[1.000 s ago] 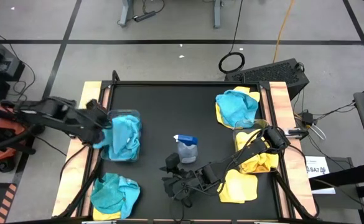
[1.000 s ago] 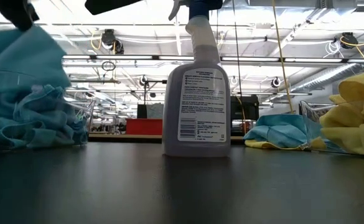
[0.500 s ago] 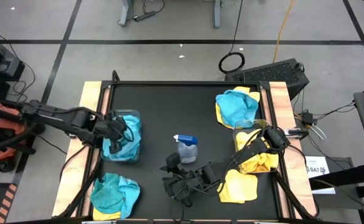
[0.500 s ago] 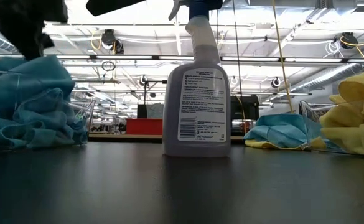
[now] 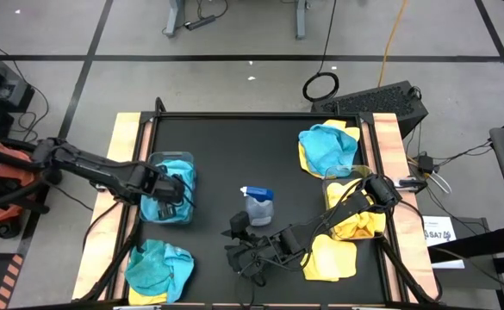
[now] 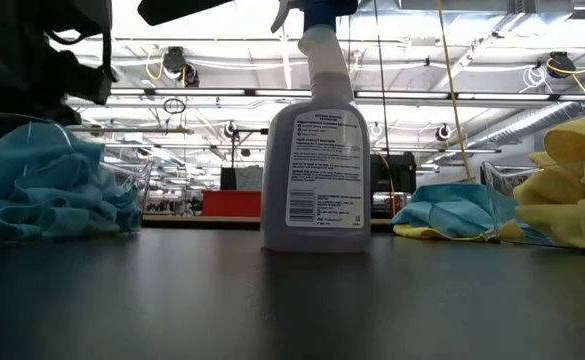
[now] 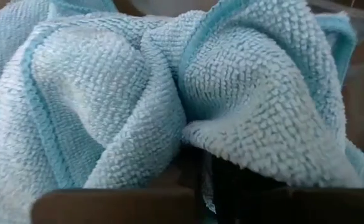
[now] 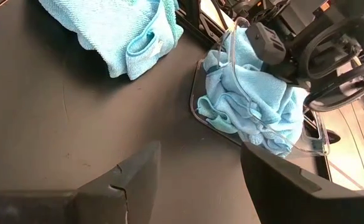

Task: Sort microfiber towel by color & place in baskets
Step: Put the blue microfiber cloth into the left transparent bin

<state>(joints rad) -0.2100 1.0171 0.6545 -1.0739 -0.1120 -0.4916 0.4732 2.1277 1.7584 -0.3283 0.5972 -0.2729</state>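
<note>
With the left pincer (image 5: 167, 185) now sunk from above the rim into the left basket (image 5: 191, 159), onto the teal towel (image 5: 179, 203) lying inside, cannot tell whether pinching or releasing; probably drop almost done, right pincer (image 5: 239, 250) waiting wide, empty.

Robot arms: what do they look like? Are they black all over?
Mostly. Both arms are dark and jointed, made of slim black segments with black cables running alongside. The left gripper and the right gripper each end in two flat, dark fingers. Behind the left arm there is some orange at its base.
</note>
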